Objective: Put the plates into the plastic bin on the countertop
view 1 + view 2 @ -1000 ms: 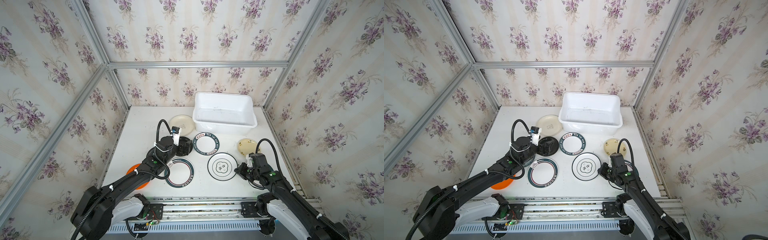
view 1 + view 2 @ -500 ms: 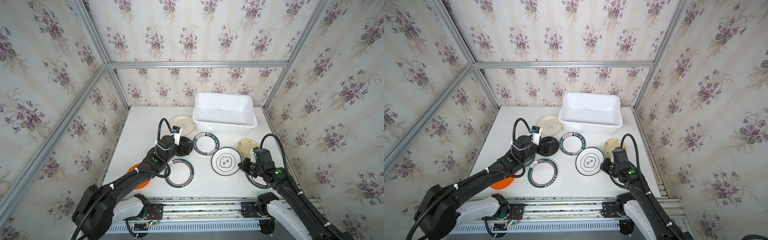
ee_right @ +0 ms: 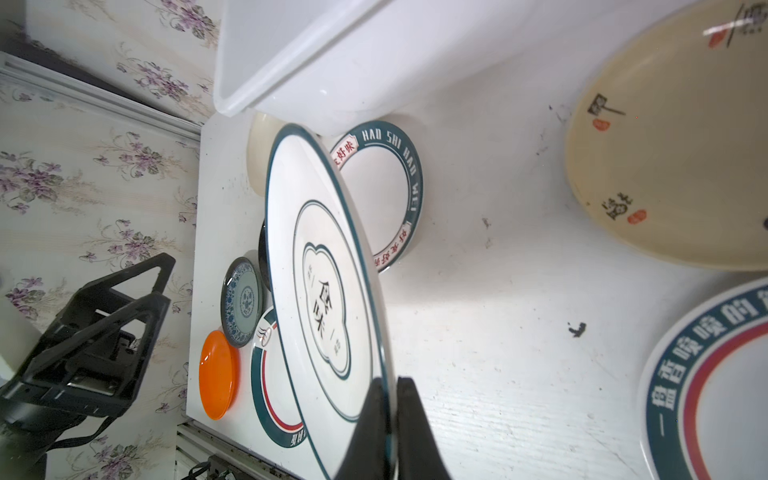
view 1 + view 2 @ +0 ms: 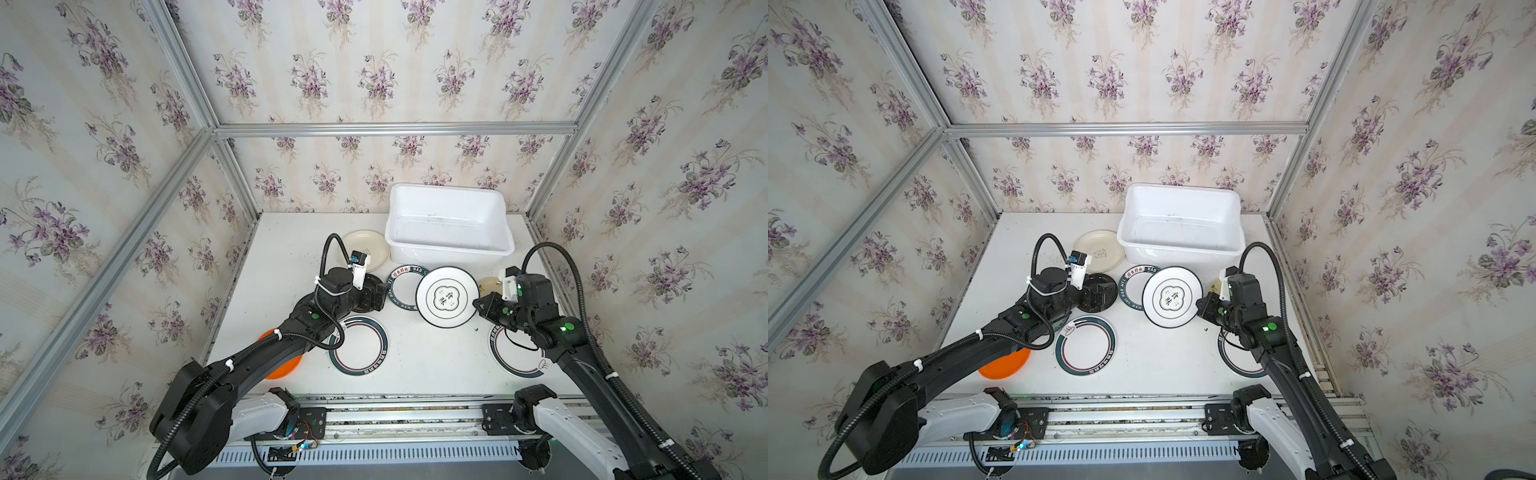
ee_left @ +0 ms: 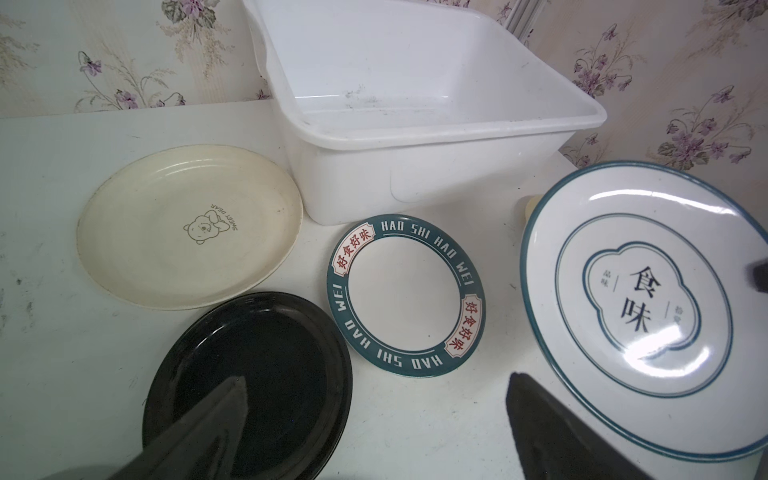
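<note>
My right gripper [image 4: 478, 305] [image 3: 390, 382] is shut on the rim of a white plate with dark rings [image 4: 446, 297] [image 3: 328, 291]. It holds the plate tilted above the countertop [image 4: 432, 361], just in front of the white plastic bin [image 4: 449, 249] [image 5: 415, 141]. My left gripper [image 4: 374, 293] [image 5: 378, 380] hangs open with nothing in it, over the edge of a glossy black plate [image 5: 249, 374]. Beside that lie a cream plate [image 5: 187, 224] and a teal lettered-rim plate [image 5: 407, 299].
An orange plate [image 4: 286, 365], a ring-rimmed plate [image 4: 359, 345] and a small teal-patterned plate [image 3: 243, 307] lie front left. A pale yellow plate [image 3: 665, 145] and a lettered plate [image 4: 511, 357] lie under the right arm. Frame rails and papered walls close in the table.
My right gripper has lifted the ringed white plate off the countertop and carried it back towards the bin. The left arm has shifted slightly to the right.
</note>
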Controlling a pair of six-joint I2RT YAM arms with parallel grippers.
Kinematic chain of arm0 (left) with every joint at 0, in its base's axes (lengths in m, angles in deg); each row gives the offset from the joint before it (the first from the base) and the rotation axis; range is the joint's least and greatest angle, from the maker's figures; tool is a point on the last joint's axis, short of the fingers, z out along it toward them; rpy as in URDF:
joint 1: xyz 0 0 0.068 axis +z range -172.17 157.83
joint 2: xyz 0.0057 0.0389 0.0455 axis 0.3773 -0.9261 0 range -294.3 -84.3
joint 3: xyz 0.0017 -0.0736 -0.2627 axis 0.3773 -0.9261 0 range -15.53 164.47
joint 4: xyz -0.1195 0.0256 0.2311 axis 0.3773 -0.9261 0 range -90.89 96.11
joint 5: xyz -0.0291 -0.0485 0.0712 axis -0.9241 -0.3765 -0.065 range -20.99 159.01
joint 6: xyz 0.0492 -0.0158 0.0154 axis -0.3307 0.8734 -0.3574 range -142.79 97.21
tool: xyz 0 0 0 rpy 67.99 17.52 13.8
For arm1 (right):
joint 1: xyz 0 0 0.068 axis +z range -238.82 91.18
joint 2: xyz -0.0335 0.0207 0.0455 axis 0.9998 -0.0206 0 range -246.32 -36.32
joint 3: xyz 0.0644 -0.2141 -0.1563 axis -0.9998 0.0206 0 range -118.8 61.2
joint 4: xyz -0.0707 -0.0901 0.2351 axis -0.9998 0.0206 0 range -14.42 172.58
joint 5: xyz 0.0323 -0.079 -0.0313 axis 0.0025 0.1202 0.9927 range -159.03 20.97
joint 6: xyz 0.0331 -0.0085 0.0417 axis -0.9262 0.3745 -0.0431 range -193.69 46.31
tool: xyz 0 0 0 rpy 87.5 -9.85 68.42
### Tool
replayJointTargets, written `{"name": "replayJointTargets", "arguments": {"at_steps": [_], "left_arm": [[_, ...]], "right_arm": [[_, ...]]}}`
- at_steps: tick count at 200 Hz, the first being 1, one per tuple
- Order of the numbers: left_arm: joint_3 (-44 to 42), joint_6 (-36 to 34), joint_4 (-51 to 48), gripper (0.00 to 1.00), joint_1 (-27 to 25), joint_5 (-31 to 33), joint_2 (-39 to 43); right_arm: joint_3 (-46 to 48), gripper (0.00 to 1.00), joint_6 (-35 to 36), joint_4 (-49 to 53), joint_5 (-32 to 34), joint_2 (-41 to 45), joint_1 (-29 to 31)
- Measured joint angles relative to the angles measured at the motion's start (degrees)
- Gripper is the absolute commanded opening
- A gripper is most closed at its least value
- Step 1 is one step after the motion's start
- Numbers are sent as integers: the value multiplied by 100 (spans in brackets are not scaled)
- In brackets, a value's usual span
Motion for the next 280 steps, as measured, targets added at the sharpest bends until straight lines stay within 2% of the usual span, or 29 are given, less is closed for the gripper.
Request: {"name": "replayJointTargets", "arguments": {"at_steps": [36, 83, 124, 167, 217, 255, 280], "left_arm": [[-31, -31, -37, 100, 0, -105, 151], [-190, -114, 131, 100, 0, -595, 267], [-243, -103, 313, 100, 0, -988, 319], [-376, -83, 407, 100, 0, -1067, 562], [-457, -81, 426, 100, -7, -951, 798], [-529, -44, 378, 100, -7, -758, 962], [-560, -44, 358, 100, -7, -658, 1099]], "right_arm": [[-647, 0, 103, -138, -151, -455, -2], [-1504, 0, 251, -463, -273, -1307, -9], [-2422, 0, 273, -734, -295, -2371, -9], [-3182, 0, 225, -986, -286, -3368, -24], [-4288, 0, 315, -953, 157, -4476, -31], [-5571, 0, 651, -291, 807, -5436, -35], [-6242, 0, 807, 179, 957, -6065, -35]]}}
